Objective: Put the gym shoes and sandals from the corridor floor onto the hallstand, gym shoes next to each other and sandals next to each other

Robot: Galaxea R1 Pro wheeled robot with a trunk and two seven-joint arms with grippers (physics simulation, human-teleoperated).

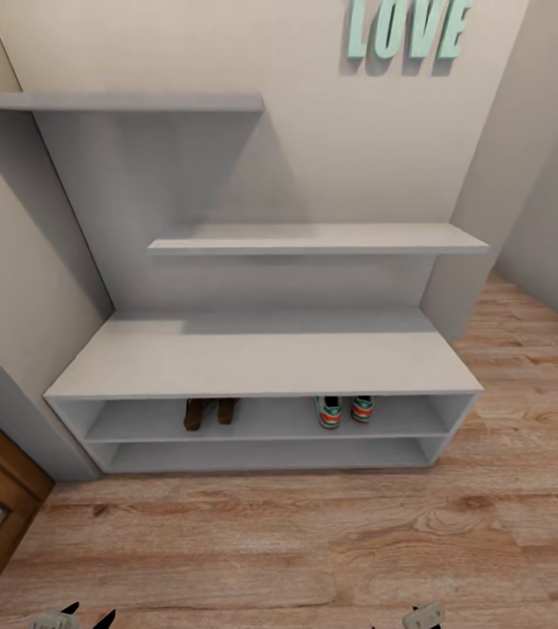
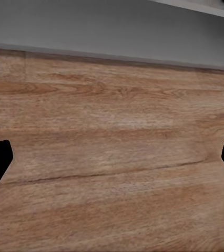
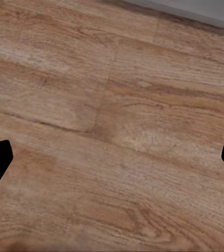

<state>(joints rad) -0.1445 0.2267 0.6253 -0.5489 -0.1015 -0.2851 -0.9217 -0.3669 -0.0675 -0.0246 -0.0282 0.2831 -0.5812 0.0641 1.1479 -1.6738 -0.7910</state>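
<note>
Head view: hallstand [image 1: 261, 358] dead ahead, both pairs tucked under its top surface.
Upper tier: sandals [image 1: 209, 411] side by side on the left, gym shoes [image 1: 345, 410] side by side on the right.
Lower tier: bare.
Corridor floor [image 1: 313, 542]: no footwear in sight.
Progress: looks finished.
Left hand [image 2: 112, 163]: fingers apart, holding nothing.
Right hand [image 3: 112, 163]: fingers apart, holding nothing.

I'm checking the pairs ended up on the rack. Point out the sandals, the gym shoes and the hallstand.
sandals [image 1: 210, 411], head view, heel ends
gym shoes [image 1: 345, 410], head view, heels
hallstand [image 1: 261, 358], head view, bench top
</note>
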